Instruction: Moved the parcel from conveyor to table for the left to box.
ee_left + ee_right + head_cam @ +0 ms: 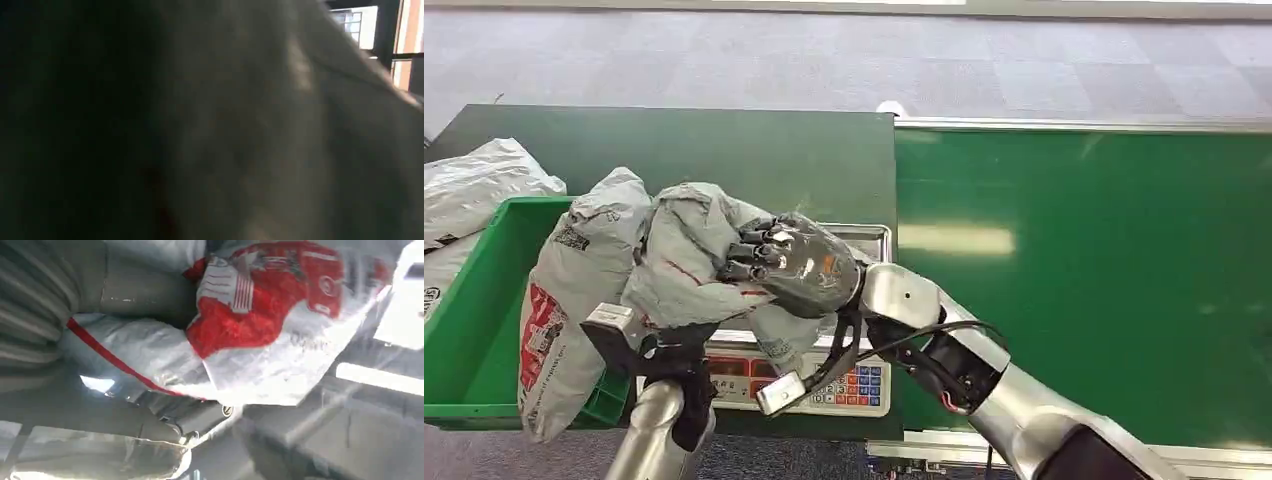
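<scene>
A crumpled grey parcel [594, 270] with red print hangs above the scale and the green bin's right edge. My right hand [789, 262] grips its upper right part from above, fingers dug into the folds. In the right wrist view the parcel [260, 330] shows its red and white label beside the grey thumb [145, 292]. My left hand [674, 350] comes up from below under the parcel, and the bag hides its fingers. The left wrist view is a close grey blur of the parcel [250, 125].
A green bin [474, 330] stands at the left on the dark green table [724, 150]. White bagged parcels [474, 185] lie behind it. A scale with a keypad [864, 385] sits under my right wrist. The green conveyor belt [1084, 270] runs along the right.
</scene>
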Robot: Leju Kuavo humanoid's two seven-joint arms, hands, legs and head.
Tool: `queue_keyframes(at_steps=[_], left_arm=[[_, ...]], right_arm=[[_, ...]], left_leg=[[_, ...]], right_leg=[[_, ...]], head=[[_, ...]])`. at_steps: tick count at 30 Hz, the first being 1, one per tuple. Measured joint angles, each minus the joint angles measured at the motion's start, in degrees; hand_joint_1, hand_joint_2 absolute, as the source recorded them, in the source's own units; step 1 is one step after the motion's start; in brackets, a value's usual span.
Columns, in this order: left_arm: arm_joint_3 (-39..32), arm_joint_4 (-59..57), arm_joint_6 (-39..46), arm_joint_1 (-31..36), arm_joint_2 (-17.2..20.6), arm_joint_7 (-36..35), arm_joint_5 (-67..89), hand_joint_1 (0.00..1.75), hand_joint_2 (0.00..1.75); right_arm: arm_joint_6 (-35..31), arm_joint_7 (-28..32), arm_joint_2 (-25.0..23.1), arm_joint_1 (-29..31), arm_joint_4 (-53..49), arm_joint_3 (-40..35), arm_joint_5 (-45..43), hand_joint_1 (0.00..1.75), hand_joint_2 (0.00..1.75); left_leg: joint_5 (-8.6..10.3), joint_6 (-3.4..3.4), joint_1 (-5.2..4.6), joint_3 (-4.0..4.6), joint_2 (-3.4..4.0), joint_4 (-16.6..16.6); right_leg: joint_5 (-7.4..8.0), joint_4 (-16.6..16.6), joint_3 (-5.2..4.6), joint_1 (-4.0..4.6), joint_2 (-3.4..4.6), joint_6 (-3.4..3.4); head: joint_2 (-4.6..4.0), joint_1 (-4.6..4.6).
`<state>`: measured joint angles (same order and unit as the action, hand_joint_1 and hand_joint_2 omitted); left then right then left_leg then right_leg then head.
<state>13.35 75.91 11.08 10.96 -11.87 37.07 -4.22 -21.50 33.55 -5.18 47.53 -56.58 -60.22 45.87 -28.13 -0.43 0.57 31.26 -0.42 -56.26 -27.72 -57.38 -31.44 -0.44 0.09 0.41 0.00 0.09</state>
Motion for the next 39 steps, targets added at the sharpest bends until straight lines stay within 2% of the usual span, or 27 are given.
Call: queue_keyframes(at_steps=[5, 12, 18, 22, 27, 32, 36, 39], left_arm=[[-1.55, 1.44, 0.74, -1.96, 0.33, -1.07, 0.37, 0.00, 1.75], [-3.54, 1.51, 1.55, -3.99, 0.87, -1.60, 0.46, 0.00, 1.75], [-4.48, 3.52, 2.12, -4.80, 1.01, -0.85, 0.61, 0.00, 1.75], [-4.22, 4.98, 2.14, -4.79, 0.85, -0.70, 0.61, 0.00, 1.75], [-3.63, 5.29, 2.67, -4.68, 0.72, -0.66, 0.61, 0.00, 1.75], [-2.86, 5.02, 2.86, -4.01, 0.68, -0.48, 0.61, 0.00, 1.75], [-2.36, 4.48, 2.95, -3.53, 0.68, -0.35, 0.61, 0.00, 1.75], [-2.27, 4.46, 3.08, -3.40, 0.66, -0.31, 0.61, 0.00, 1.75]], right_arm=[[17.64, -1.84, -2.77, 2.62, 6.00, -3.03, -6.24, 1.75, 1.75], [22.19, -4.31, -5.62, 6.06, 12.83, -6.45, -6.09, 1.75, 1.75], [4.92, -18.41, -7.04, 7.30, 17.29, -8.46, 1.19, 1.75, 1.75], [-4.09, -22.95, -6.42, 7.09, 18.23, -6.66, 3.22, 1.75, 1.75], [-15.89, -23.12, -4.83, 5.13, 16.08, 2.02, 7.09, 1.75, 1.75], [-16.62, -18.14, -3.84, 0.72, 9.72, 12.56, 12.23, 1.75, 1.75], [-16.41, -16.41, -3.82, -1.21, 6.56, 18.94, 10.75, 1.75, 1.75], [-16.29, -16.44, -3.84, -1.64, 5.90, 20.59, 9.71, 1.75, 1.75]], left_leg=[[0.01, 0.00, 0.00, -0.04, 0.04, -0.01], [0.01, -0.02, 0.03, -0.03, 0.16, -0.01], [0.02, 0.00, 0.02, -0.02, -0.11, -0.01], [0.02, 0.00, -0.01, -0.02, 0.04, -0.05], [0.02, 0.00, -0.01, -0.02, 0.03, -0.07], [0.02, 0.00, 0.01, -0.01, 0.03, -0.07], [0.02, 0.00, 0.01, 0.01, 0.05, -0.06], [0.02, 0.00, 0.01, 0.00, 0.06, -0.06]], right_leg=[[0.02, 0.00, -0.02, 0.01, 0.04, 0.00], [0.01, 0.00, -0.09, 0.04, 0.16, -0.01], [0.01, 0.00, 0.01, 0.02, -0.10, 0.00], [0.08, 0.00, -0.04, -0.01, 0.02, 0.02], [0.08, 0.01, -0.04, -0.01, 0.01, 0.02], [0.08, 0.01, -0.07, 0.02, 0.03, 0.02], [0.08, 0.00, -0.06, 0.02, 0.03, 0.02], [0.08, 0.00, -0.06, 0.02, 0.04, 0.02]], head=[[0.00, -0.02], [0.00, -0.02], [0.00, 0.02], [0.00, 0.00], [0.00, 0.00], [0.00, 0.00], [0.00, 0.00], [0.00, 0.02]])
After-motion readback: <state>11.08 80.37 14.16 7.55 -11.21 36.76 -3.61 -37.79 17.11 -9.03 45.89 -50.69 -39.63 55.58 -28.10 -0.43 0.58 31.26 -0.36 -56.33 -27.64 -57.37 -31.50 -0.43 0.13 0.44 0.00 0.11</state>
